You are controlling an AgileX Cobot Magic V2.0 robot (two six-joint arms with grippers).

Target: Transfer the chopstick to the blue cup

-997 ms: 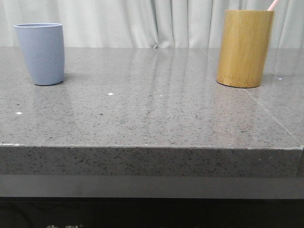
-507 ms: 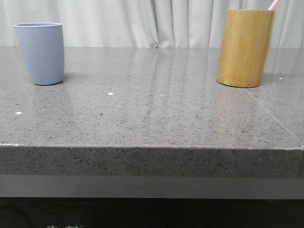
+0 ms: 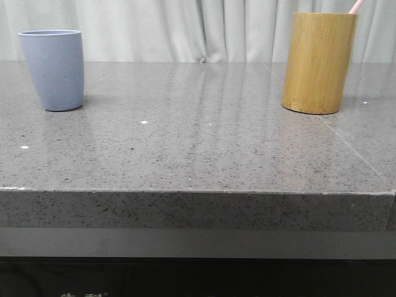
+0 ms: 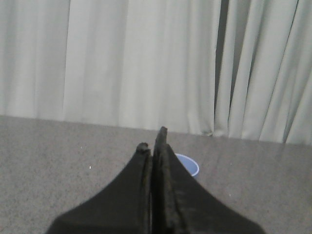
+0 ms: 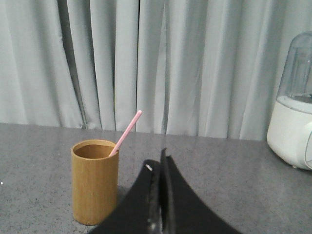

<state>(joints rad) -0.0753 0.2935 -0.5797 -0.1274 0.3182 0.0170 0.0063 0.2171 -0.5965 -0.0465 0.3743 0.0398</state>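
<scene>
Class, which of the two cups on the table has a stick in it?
The tall bamboo cup on the right; a pink chopstick pokes out of it. The shorter blue cup shows none.

Grey speckled stone worktop point(image 3: 198, 148), two vessels on it.

We see the blue cup point(image 3: 54, 69) upright at the far left and a taller bamboo holder point(image 3: 318, 63) upright at the far right, well apart. A white appliance point(image 5: 292, 131) also rests on the surface.
</scene>
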